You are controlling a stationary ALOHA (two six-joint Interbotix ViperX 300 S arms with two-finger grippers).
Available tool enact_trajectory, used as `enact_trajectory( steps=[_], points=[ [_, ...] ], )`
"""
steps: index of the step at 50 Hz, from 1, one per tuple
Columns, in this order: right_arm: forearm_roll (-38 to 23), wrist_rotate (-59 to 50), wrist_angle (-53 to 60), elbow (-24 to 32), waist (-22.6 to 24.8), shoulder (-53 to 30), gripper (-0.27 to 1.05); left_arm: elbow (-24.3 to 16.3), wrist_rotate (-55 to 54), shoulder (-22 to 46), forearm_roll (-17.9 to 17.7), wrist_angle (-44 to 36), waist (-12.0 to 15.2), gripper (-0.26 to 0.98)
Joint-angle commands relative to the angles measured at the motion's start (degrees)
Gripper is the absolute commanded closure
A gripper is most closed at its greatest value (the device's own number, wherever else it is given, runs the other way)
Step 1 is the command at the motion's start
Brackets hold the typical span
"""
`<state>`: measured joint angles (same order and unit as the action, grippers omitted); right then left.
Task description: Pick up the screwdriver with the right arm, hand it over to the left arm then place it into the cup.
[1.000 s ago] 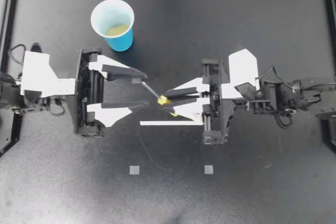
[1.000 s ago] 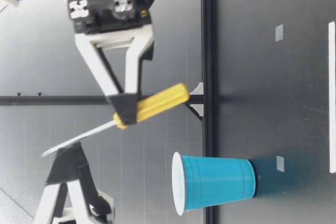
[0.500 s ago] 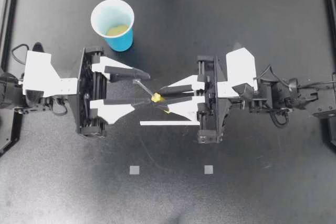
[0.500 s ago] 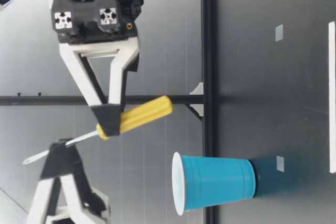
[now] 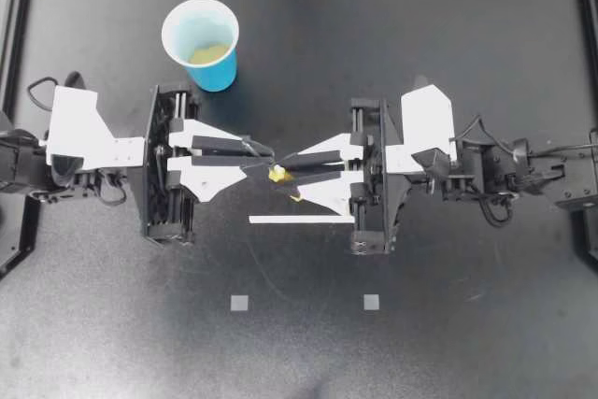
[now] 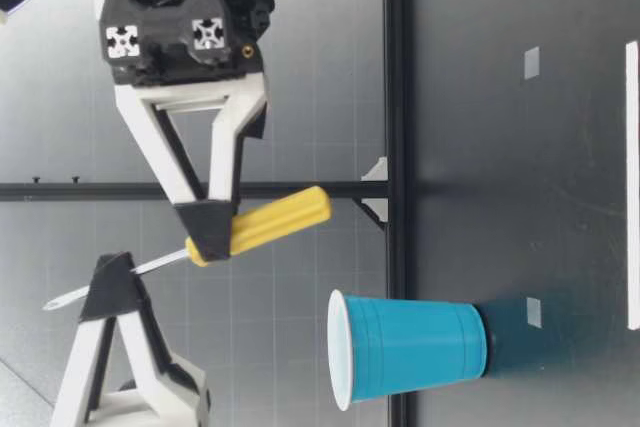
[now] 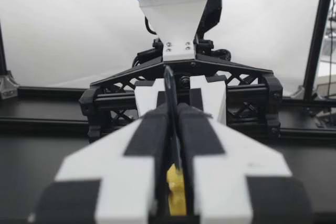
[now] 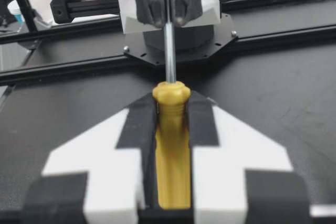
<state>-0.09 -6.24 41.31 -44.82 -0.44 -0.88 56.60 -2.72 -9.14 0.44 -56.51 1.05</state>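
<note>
A screwdriver [image 5: 277, 174] with a yellow handle and thin metal shaft hangs in the air between both arms, above the table. My right gripper [image 5: 288, 170] is shut on the yellow handle [image 8: 172, 145]. My left gripper [image 5: 256, 156] is shut on the shaft [image 7: 169, 90], its fingers pressed together around it. In the low view the handle [image 6: 272, 221] slopes down toward the table from my right gripper [image 6: 208, 239], and the shaft runs up through my left gripper [image 6: 112, 279], the tip poking out beyond. The blue cup [image 5: 201, 44] stands upright behind my left gripper.
A white strip [image 5: 301, 220] lies on the black table under the grippers. Two small grey squares [image 5: 239, 303] [image 5: 372, 303] mark the front area. A black frame rail [image 6: 396, 67] borders the table. The cup [image 6: 410, 347] stands near that rail.
My left gripper's fingers have come together from wide open onto the screwdriver shaft. My right arm first carried the screwdriver a little toward the left arm, then held still.
</note>
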Motion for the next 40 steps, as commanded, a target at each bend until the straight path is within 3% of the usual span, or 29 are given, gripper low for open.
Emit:
enact_trajectory(
  steps=[1, 9, 22, 34, 40],
  points=[
    [0.97, -0.18, 0.62, 1.41, -0.44, 0.62, 0.71, -1.05, -0.09, -0.44, 0.35, -0.44, 0.00, 0.67],
    [1.32, -0.18, 0.26, 1.41, -0.44, 0.88, 0.59, -0.97, -0.09, -0.53, 0.62, -0.44, 0.00, 0.67],
    [2.99, -0.35, 0.18, 1.41, -0.44, 0.88, 0.07, -0.62, -0.44, -0.70, 0.88, -0.44, 0.00, 0.67],
    [3.08, -0.09, 0.44, -0.18, -0.44, 4.13, 0.06, 1.49, 1.14, -2.20, -0.18, 0.09, 0.53, 0.67],
    [3.08, -0.09, 0.70, -2.11, -0.44, 7.38, 0.06, 4.13, 4.75, -4.39, -3.78, 1.32, 3.43, 0.67]
  ],
)
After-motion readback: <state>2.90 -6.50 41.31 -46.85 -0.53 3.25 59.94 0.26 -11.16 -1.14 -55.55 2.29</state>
